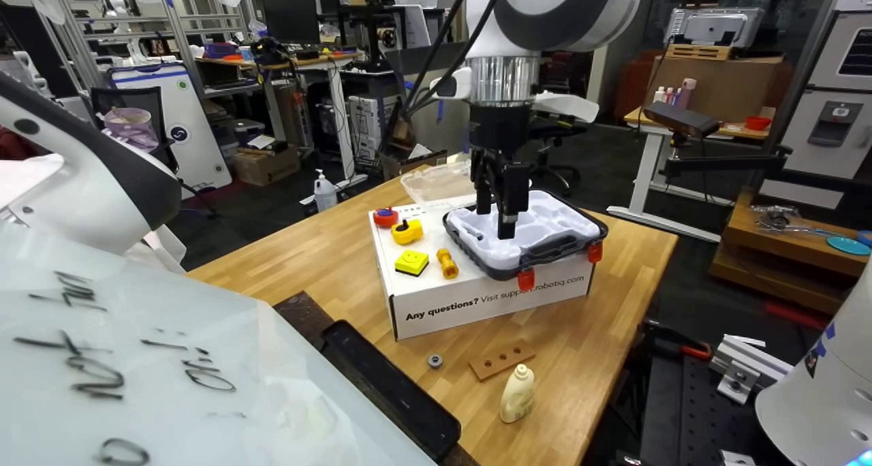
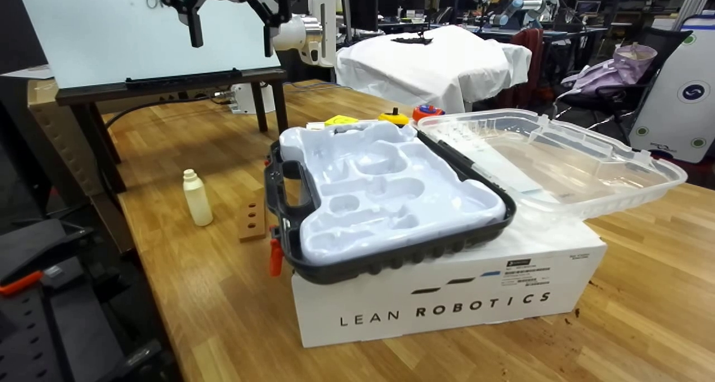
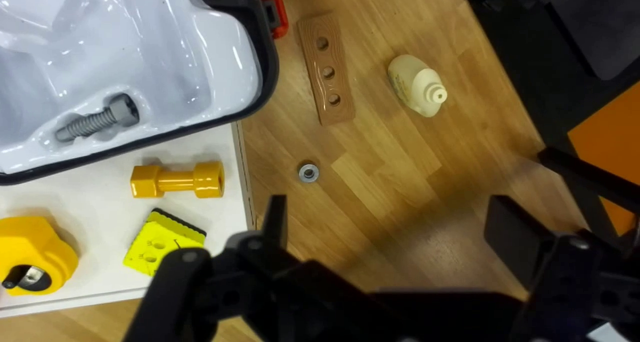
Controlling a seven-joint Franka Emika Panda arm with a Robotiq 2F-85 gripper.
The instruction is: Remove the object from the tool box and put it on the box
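The tool box is a shallow case with a white moulded tray and dark rim (image 1: 555, 229) (image 2: 385, 200) (image 3: 170, 57), lying open on the box. The box is a large white carton (image 1: 490, 309) (image 2: 447, 315) (image 3: 100, 182) with printed sides. A grey bolt (image 3: 100, 118) lies in a slot of the tray near its edge; the deep tray hides it in an exterior view. My gripper (image 1: 496, 217) (image 2: 232, 41) (image 3: 387, 217) is open and empty. It hangs high above the wooden table, beside the carton, on the side toward the whiteboard.
On the carton are a yellow bolt (image 3: 177, 179), a yellow sponge block (image 3: 160, 242), a yellow tape measure (image 3: 37, 254) and a red one (image 1: 385, 216). A clear lid (image 2: 558, 158) hangs open. A nut (image 3: 308, 173), holed block (image 3: 327, 72), bottle (image 3: 417, 84) and whiteboard (image 1: 170, 357) stand near.
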